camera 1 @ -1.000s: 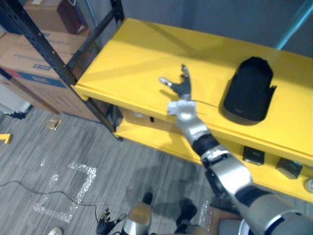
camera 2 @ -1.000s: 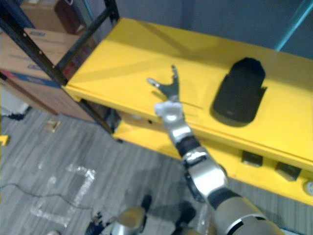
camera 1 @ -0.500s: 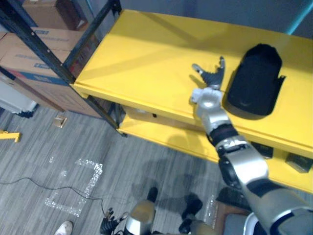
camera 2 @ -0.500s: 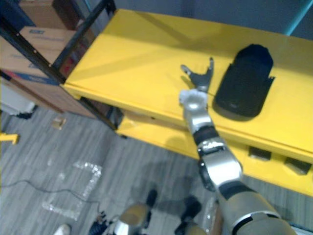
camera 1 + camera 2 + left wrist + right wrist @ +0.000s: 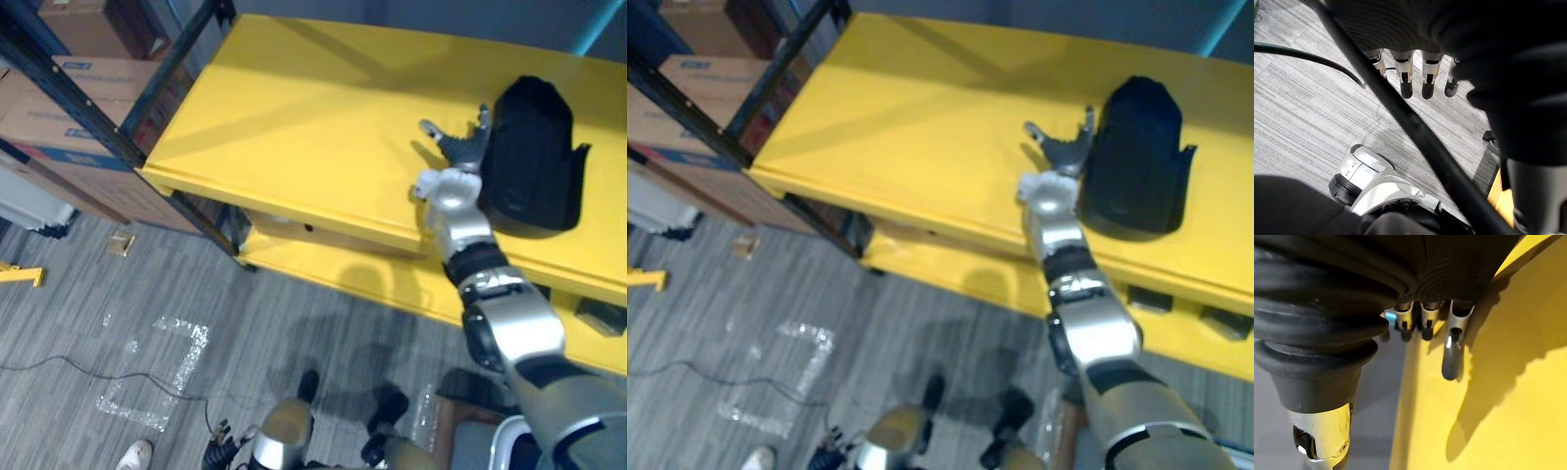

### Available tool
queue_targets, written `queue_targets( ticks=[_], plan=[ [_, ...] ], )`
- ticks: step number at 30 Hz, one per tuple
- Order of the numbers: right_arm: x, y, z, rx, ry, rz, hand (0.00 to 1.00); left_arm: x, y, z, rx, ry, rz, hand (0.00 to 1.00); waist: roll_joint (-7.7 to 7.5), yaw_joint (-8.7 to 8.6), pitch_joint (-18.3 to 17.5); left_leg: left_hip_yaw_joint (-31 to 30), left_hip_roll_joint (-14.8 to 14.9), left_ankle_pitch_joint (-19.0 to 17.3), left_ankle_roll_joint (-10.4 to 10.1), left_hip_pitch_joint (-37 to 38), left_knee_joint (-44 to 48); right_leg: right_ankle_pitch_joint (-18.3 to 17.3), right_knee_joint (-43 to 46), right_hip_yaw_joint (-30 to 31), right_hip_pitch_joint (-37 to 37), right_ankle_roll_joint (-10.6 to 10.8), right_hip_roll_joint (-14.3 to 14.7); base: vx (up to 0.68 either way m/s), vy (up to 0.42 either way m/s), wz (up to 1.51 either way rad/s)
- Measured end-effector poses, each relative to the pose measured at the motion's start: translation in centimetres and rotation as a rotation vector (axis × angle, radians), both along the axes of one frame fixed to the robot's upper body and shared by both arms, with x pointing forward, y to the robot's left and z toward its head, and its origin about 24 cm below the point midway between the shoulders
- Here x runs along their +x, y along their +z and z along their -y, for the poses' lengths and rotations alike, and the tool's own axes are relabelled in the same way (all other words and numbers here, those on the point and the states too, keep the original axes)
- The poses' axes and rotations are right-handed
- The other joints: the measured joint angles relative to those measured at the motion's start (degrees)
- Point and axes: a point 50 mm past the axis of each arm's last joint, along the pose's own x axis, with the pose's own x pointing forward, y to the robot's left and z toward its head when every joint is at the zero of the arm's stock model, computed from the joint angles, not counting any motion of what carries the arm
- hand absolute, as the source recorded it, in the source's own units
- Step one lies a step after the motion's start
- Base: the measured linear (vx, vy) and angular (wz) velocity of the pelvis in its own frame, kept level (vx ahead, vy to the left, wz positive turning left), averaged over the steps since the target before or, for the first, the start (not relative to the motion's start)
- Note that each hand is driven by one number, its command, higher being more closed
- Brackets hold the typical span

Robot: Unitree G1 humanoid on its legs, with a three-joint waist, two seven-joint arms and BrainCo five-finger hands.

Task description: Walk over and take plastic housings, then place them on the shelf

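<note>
Black plastic housing [image 5: 529,157] lies on the yellow shelf [image 5: 294,108], upper right of frame. Right robot hand [image 5: 458,152] is just left of it, fingers spread, holding nothing; contact unclear. Left robot hand [image 5: 1413,73] hangs over the floor, fingers straight, empty. Cardboard boxes [image 5: 69,108] sit behind the black rack post [image 5: 93,113], upper left.

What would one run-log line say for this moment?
right robot hand: open, beside black housing | black housing: lying on yellow shelf | left robot hand: open, over floor
</note>
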Motion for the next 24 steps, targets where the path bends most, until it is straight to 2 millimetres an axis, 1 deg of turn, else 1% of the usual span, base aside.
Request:
queue_targets(
  ticks=[1, 4, 13, 15, 18, 24],
  plan=[
    [0.0, 0.3, 0.2, -0.005, 0.007, 0.012, 0.0, 0.1, 0.0, 0.0, -0.003, 0.0, 0.004, 0.0, 0.06, -0.03, 0.4, -0.01, 0.01, 0.03, -0.01, -0.01, -0.01, 0.01, 0.0, -0.01, 0.0, -0.01, 0.0, 0.0, 0.0, 0.0],
    [0.0, 0.5, 0.4, -0.012, 0.018, 0.019, 0.0, 0.1, 0.0, 0.0, -0.006, 0.003, 0.005, 0.0, 0.07, -0.05, 0.52, 0.0, 0.01, 0.05, 0.0, 0.01, -0.22, 0.01, 0.0, -0.02, -0.08, -0.01, 0.0, 0.0, 0.0, 0.0],
    [0.1, 1.6, 1.6, -0.001, -0.021, 0.029, 0.0, 0.2, 0.1, 0.0, -0.012, 0.004, 0.014, 0.0, 0.08, 0.01, 1.05, -0.15, -0.02, 0.41, -0.05, -0.04, -0.88, -0.02, 0.01, -0.16, -0.43, -0.02, -0.03, 0.0, 0.0, 0.0],
    [0.1, 2.2, 1.9, 0.01, -0.034, 0.043, 0.0, 0.3, 0.1, 0.0, -0.025, 0.011, 0.023, 0.0, 0.15, 0.01, 1.81, -0.17, -0.03, 0.52, -0.07, -0.09, -0.89, -0.04, 0.01, -0.21, -0.48, -0.04, -0.04, 0.0, 0.0, 0.0],
    [0.0, 2.8, 2.7, 0.012, -0.075, 0.052, 0.0, 0.3, 0.1, 0.0, -0.038, 0.015, 0.025, 0.0, 0.1, 0.14, 1.94, -0.24, -0.03, 0.61, -0.11, -0.59, -0.98, -0.07, 0.01, -0.28, -1.01, -0.07, -0.04, 0.0, 0.0, 0.0],
    [-0.3, 3.2, 4.1, 0.011, -0.127, 0.065, 0.0, 0.3, 0.1, 0.0, -0.041, 0.019, 0.027, 0.0, 0.12, 0.12, 1.95, -0.34, -0.1, 0.62, -0.11, -0.98, -0.97, -0.06, 0.03, -0.39, -1.32, -0.07, -0.09, 0.0, 0.0, 0.0]
  ],
)
